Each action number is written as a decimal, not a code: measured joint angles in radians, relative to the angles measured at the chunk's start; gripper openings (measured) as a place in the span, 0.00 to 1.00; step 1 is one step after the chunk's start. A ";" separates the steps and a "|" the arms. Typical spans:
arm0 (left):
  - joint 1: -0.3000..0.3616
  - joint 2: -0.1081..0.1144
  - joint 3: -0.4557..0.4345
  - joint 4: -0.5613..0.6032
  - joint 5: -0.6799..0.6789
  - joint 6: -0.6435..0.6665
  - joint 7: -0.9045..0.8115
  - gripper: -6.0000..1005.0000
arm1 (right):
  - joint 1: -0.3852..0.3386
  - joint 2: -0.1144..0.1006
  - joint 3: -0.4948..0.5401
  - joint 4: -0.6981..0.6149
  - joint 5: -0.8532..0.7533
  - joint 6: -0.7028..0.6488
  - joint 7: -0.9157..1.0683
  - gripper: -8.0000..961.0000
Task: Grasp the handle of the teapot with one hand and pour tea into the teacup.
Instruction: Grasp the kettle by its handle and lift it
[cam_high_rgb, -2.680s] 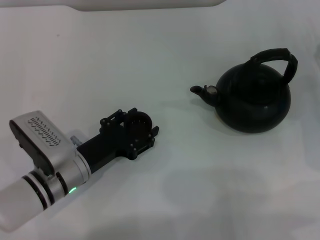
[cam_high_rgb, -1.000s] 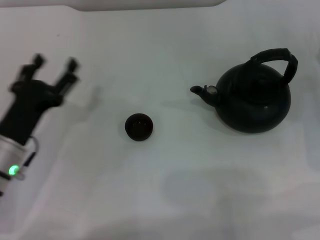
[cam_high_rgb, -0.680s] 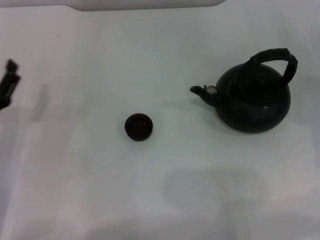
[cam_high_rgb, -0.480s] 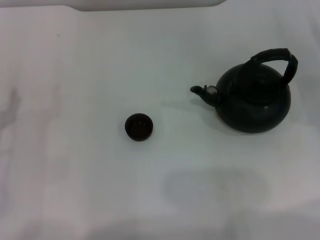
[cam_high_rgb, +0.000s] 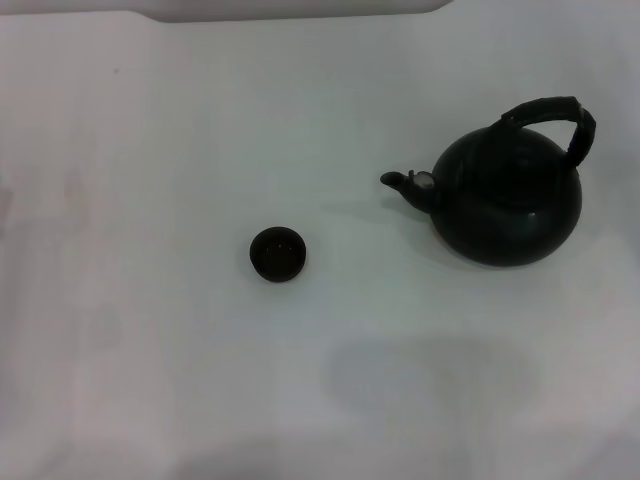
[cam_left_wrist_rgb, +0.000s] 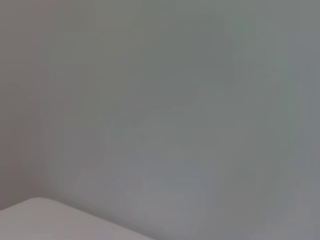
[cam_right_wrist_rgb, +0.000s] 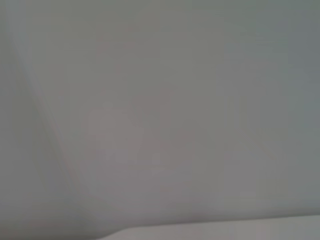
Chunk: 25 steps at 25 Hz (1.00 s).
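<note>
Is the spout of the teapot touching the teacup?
Apart. The head view shows bare white table between the teapot spout and the teacup.

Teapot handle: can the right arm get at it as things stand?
Probably yes. The handle arches clear above the teapot on the robot's right, and nothing stands near it; the teacup sits well apart to the left. Neither gripper is in view, so the approach cannot be judged.

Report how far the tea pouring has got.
Done: the teacup stands upright on the table, left of the spout. In hand: nothing; neither gripper is in view. Left: grasping the handle, lifting the teapot, and pouring.
</note>
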 joint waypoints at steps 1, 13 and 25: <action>-0.002 0.000 0.000 0.000 -0.003 0.003 0.000 0.88 | -0.034 0.000 -0.042 -0.074 -0.029 0.002 0.056 0.91; -0.034 0.001 0.000 0.002 -0.024 0.015 0.000 0.88 | -0.233 0.001 -0.296 -0.535 -0.384 0.006 0.514 0.89; -0.053 0.002 0.000 0.003 -0.086 0.027 -0.001 0.88 | -0.243 0.004 -0.355 -0.525 -0.409 0.116 0.657 0.87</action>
